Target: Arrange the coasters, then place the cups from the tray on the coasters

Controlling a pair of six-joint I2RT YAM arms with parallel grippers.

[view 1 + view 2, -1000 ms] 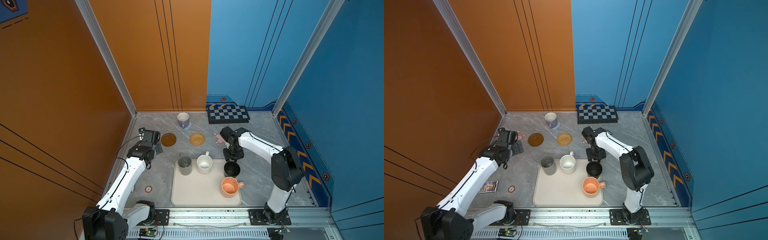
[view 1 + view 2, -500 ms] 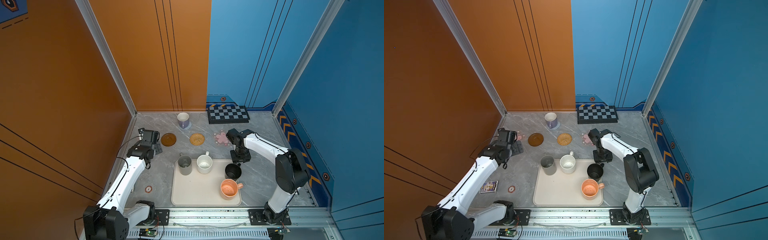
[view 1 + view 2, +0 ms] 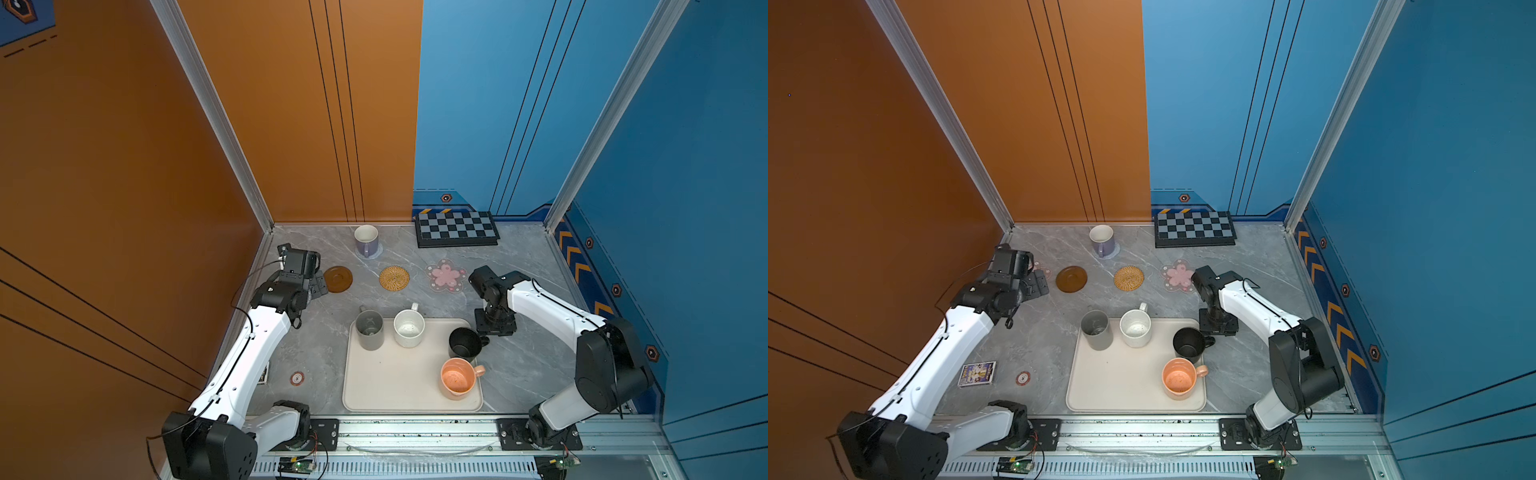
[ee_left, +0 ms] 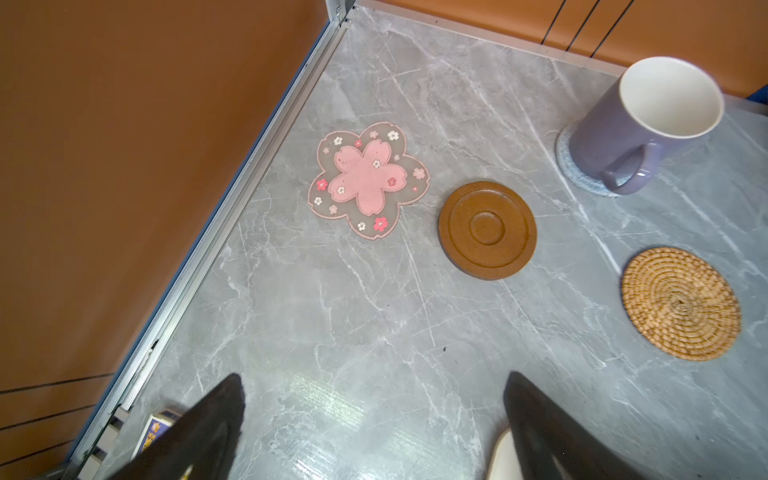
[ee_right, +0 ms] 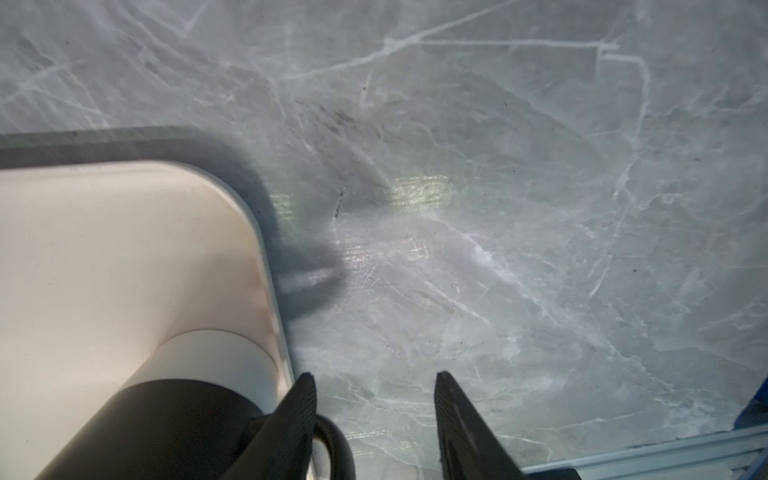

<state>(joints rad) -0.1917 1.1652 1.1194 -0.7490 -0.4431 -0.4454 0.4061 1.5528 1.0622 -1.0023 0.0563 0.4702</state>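
Grey (image 3: 369,330), speckled white (image 3: 409,328), black (image 3: 465,343) and peach (image 3: 457,378) cups stand on the cream tray (image 3: 399,386). The lavender cup (image 3: 366,241) sits on the knitted coaster (image 4: 567,164). Brown disc (image 3: 338,279), rattan (image 3: 394,278) and pink flower (image 3: 445,275) coasters lie in a row; a second flower coaster (image 4: 369,180) lies near the left wall. My right gripper (image 5: 374,380) is open low at the tray's far right corner, one finger against the black cup's handle (image 5: 336,440). My left gripper (image 4: 374,380) is open over bare table beside the brown disc.
A chequered board (image 3: 457,228) lies flat by the back wall. A red-and-white sticker (image 3: 1022,377) and a small card box (image 3: 977,373) lie front left. Orange wall close on the left, blue wall on the right.
My right gripper has moved from beside the pink flower coaster toward the front, to the black cup's handle, and its jaws have narrowed. The left arm has risen a little.
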